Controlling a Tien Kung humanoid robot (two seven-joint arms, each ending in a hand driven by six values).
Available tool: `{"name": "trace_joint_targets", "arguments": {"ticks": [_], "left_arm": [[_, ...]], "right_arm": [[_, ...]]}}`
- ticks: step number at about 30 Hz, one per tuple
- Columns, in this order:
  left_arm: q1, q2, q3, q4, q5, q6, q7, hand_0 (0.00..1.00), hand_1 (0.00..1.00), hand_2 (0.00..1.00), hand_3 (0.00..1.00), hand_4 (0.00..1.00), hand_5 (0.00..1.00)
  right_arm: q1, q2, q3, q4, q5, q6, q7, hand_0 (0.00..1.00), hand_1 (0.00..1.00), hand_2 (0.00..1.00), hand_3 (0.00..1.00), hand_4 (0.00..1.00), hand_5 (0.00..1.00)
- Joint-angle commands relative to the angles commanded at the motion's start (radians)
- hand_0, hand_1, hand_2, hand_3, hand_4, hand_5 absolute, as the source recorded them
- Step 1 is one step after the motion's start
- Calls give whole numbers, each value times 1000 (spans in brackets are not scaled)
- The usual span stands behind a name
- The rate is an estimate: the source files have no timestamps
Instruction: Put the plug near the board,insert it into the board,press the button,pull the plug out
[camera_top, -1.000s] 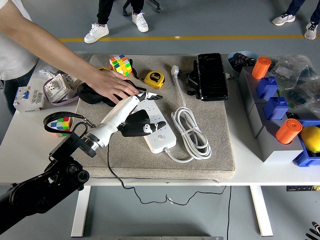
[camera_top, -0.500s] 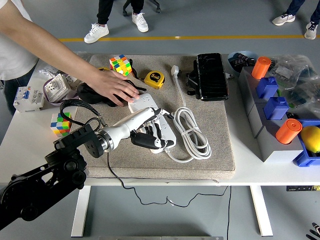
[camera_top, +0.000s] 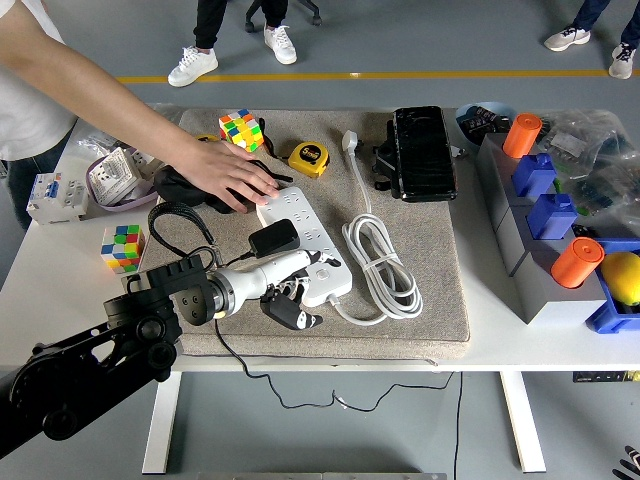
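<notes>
White table (camera_top: 60, 290) carries a grey mat (camera_top: 440, 290) at frame centre; grey floor with a yellow line beyond, feet of bystanders at the top edge; the white power strip (camera_top: 305, 240) lies mid-mat with the black plug (camera_top: 273, 238) seated in it; a person's hand (camera_top: 225, 175) presses the strip's far end. Left hand (camera_top: 285, 290), fingers loosely curled and holding nothing, sits at the strip's near edge; half a second ago it lay over the strip, covering the plug; right hand's fingertips show at the bottom right corner.
</notes>
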Motion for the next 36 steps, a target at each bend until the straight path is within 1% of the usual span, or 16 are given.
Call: {"name": "trace_joint_targets", "arguments": {"ticks": [7, 14, 24, 31, 32, 36], "left_arm": [[-19, -21, 15, 68, 16, -6, 12, 50, 99, 164, 923, 746, 2], [-26, -27, 18, 106, 23, -4, 11, 49, 99, 164, 908, 756, 2], [-25, -22, 21, 117, 22, -22, 29, 49, 99, 164, 901, 757, 2], [-19, -15, 19, 113, 18, -50, 57, 49, 99, 164, 891, 757, 2], [-18, -15, 18, 113, 17, -52, 59, 49, 99, 163, 876, 759, 2], [-18, -14, 16, 113, 18, -52, 58, 49, 99, 163, 876, 759, 2]], "right_arm": [[1, 0, -2, 1, 0, 0, 1, 594, 643, 586, 494, 772, 494], [0, -1, -4, 1, 1, -1, 1, 593, 643, 585, 494, 771, 495], [-1, -1, -1, 1, 1, -1, 1, 593, 643, 586, 493, 771, 495], [-1, -1, -1, 2, 0, -1, 2, 593, 643, 585, 494, 772, 495], [-1, -1, -1, 2, 0, -1, 1, 593, 643, 585, 494, 772, 495], [-1, -1, -2, 2, 0, -1, 1, 593, 643, 585, 494, 772, 495]]}}
